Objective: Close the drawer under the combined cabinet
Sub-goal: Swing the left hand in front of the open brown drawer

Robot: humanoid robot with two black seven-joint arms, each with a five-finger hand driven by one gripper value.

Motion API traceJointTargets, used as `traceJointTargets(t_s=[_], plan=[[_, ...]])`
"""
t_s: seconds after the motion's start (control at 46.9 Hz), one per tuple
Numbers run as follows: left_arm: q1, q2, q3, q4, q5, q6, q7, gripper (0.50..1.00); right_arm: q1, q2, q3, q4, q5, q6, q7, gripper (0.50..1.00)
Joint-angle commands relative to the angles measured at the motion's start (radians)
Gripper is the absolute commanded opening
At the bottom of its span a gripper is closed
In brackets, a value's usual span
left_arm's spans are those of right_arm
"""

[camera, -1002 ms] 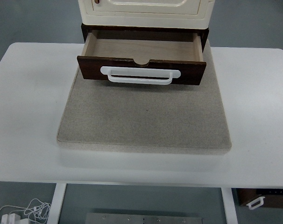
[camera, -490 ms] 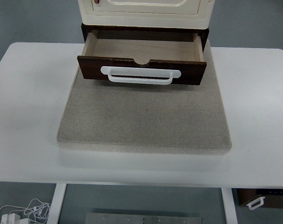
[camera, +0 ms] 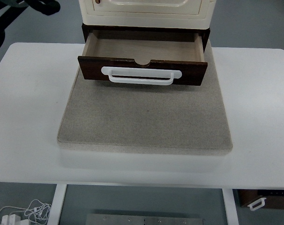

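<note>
A dark brown drawer point(camera: 193, 74) with a white handle point(camera: 141, 76) stands pulled out under the cream cabinet point(camera: 144, 10). Its pale wooden inside point(camera: 142, 49) is empty. The cabinet stands at the far edge of a grey mat point(camera: 146, 117). A dark part of my left arm point(camera: 8, 18) shows in the top left corner, over the floor beyond the table, well apart from the drawer. Its shape is too unclear to make out a hand. My right arm is out of view.
The mat lies on a white table point(camera: 29, 93). Below the near edge, white cables point(camera: 25, 213) lie on the floor at the left. A brown box with a white handle point(camera: 263, 200) sits at the bottom right.
The dark arm part has come into view at the top left corner. The drawer has not moved.
</note>
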Motion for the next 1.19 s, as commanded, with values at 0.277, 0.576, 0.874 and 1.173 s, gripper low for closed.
traceJointTargets(t_s=[0.277, 0.576, 0.874, 1.173], plan=[[0.004, -0.032, 0.111, -0.1, 0.058, -0.017, 0.173, 1.0, 0.0, 0.0, 0.0, 0.0, 0.0, 0.0, 0.0, 0.952], [0.004, -0.024, 0.19, -0.142, 0.066, -0.071, 0.299, 1.0, 0.0, 0.0, 0.0, 0.0, 0.0, 0.0, 0.0, 0.952], [0.014, 0.023, 0.263, -0.143, 0.119, -0.195, 0.359, 1.0, 0.0, 0.0, 0.0, 0.0, 0.0, 0.0, 0.0, 0.952], [0.017, 0.06, 0.348, -0.136, 0.161, -0.23, 0.385, 1.0, 0.0, 0.0, 0.0, 0.0, 0.0, 0.0, 0.0, 0.952]])
